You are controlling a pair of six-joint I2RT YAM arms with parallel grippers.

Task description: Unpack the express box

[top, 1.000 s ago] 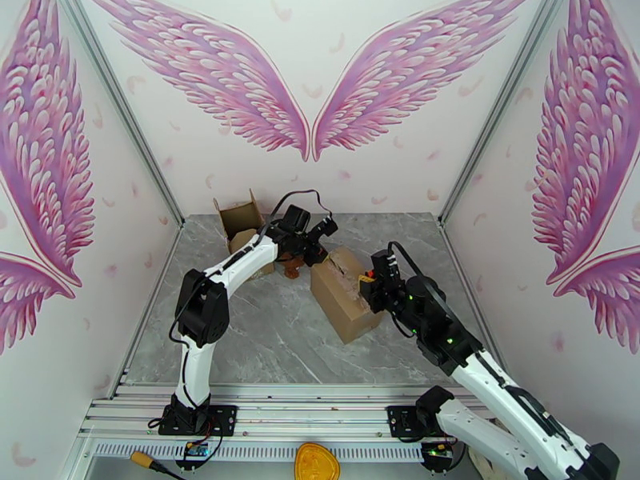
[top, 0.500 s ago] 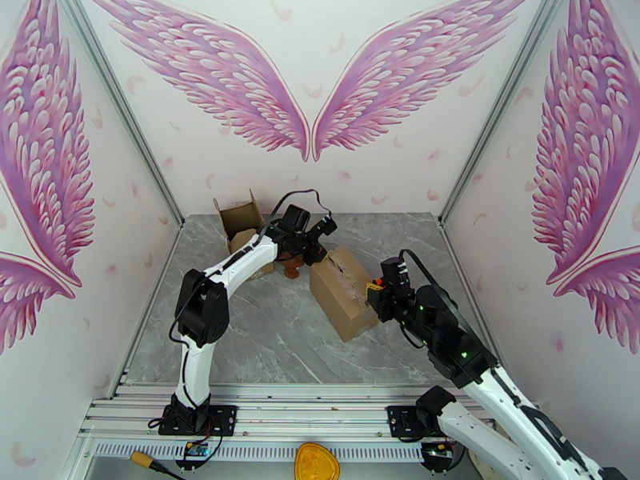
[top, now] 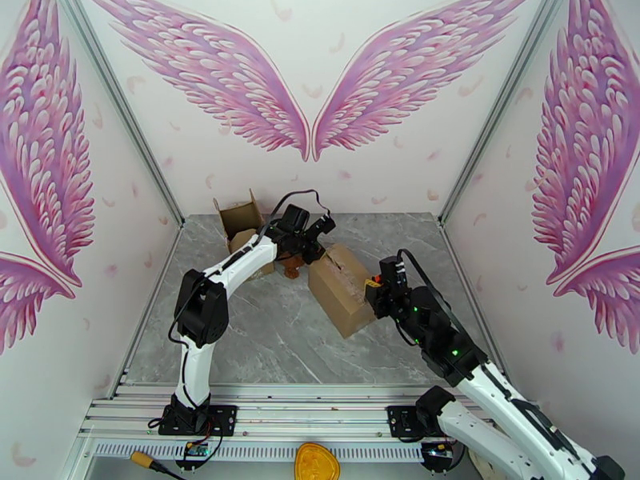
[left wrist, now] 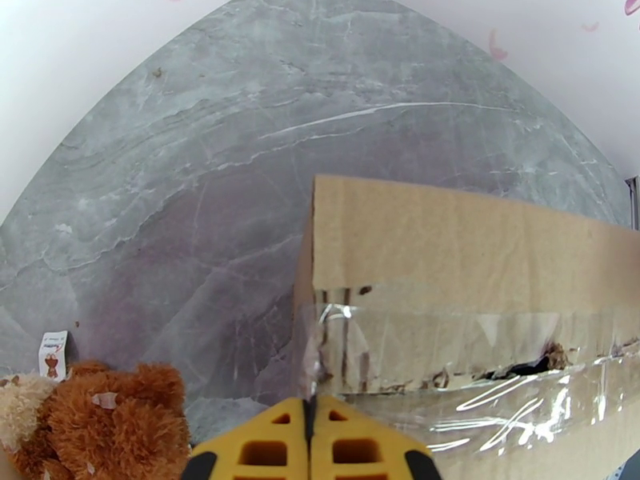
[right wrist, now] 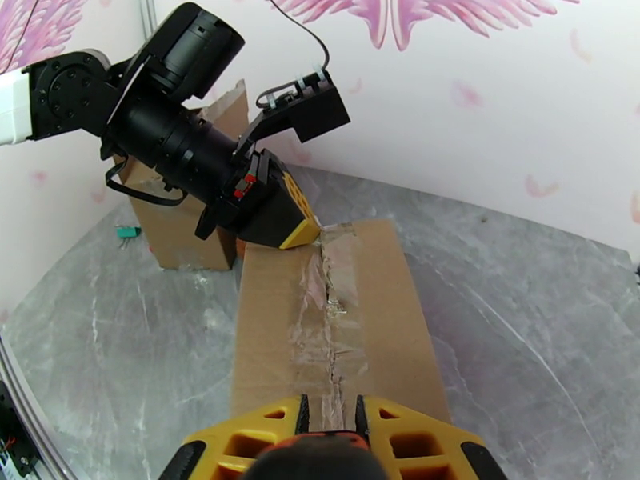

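Note:
The express box is a brown carton lying mid-table, its top seam covered with torn clear tape. My left gripper is shut, and its yellow tip rests on the far end of the taped seam; it also shows from across the box. My right gripper is at the box's near end. Its yellow fingers stand a little apart on either side of the seam, apparently holding a red-and-black tool.
An open cardboard box stands at the back left behind my left arm. A brown teddy bear lies beside the express box's far corner. A small green item lies by the left wall.
My right arm drew back a little and came forward again. The express box shifted slightly toward the far left with it. The left arm stayed put.

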